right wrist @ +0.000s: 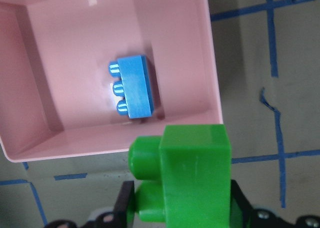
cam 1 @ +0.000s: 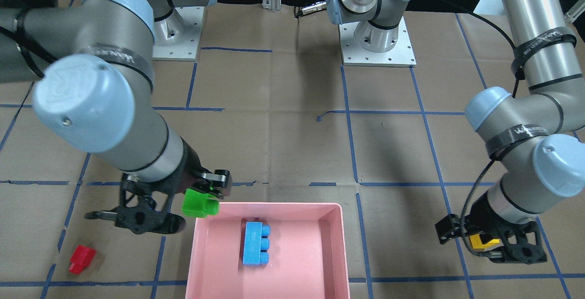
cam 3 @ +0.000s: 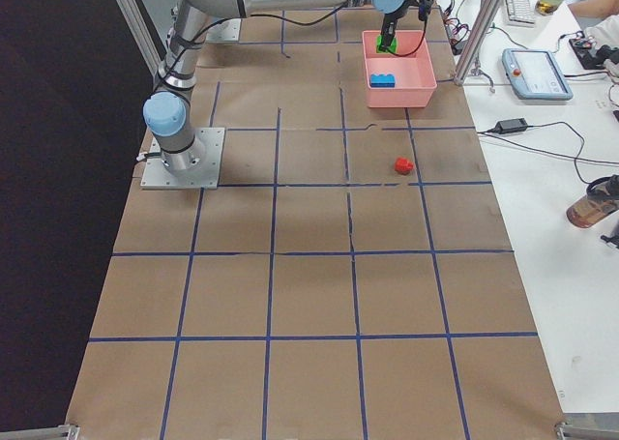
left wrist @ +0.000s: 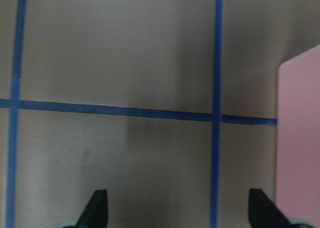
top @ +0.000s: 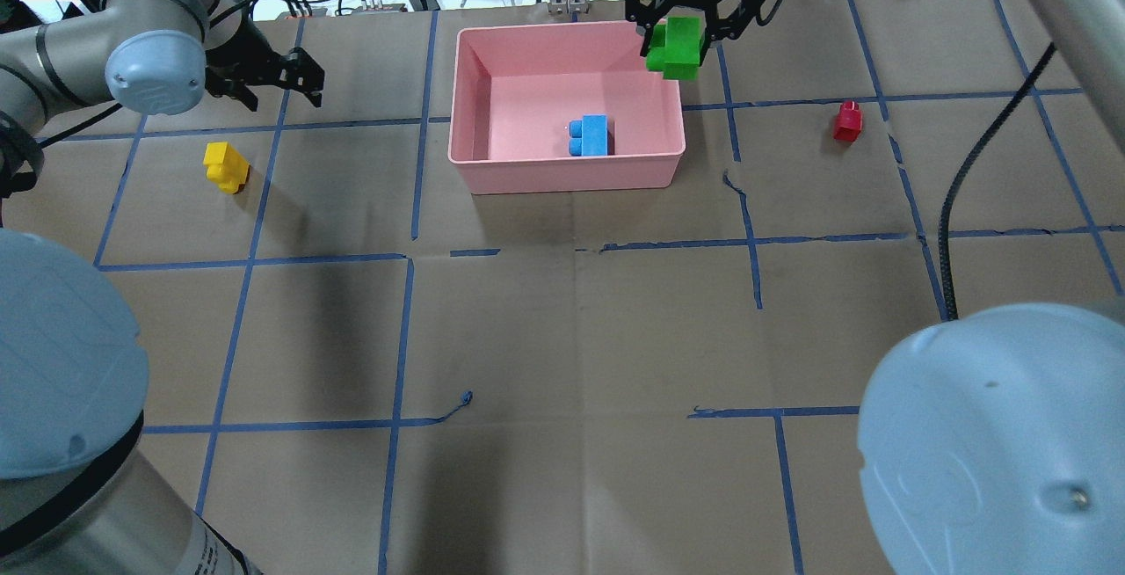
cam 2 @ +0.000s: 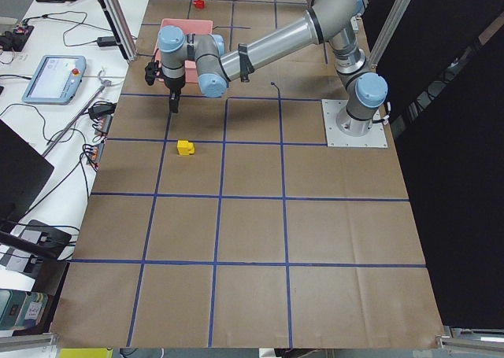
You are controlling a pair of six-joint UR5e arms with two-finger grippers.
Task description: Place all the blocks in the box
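Your right gripper is clamped on the green block, gripped by its sides w/ the studs pointing sideways. The right wrist cam shows this grip close up. Overhead puts the block over the far right corner of the pink box. The wrist cam adds that it hangs above the box's wall, partly outside the rim and not down on the box floor. Inside the box the blue block lies on its side near the middle, studs sideways. Your left gripper is spread wide and holds no block: its wrist cam shows only bare desk & blue tape btwn the two tips, w/ a strip of the box at that view's right edge. Careful w/ the front cam, where the yellow block seems to sit inside the left gripper. Overhead & the left-side cam show it lying on the desk, clear of the gripper. The red block stands on the desk well apart from the box, on the robot's right. The right-side cam shows it plainly; the left-side cam shows only a speck.
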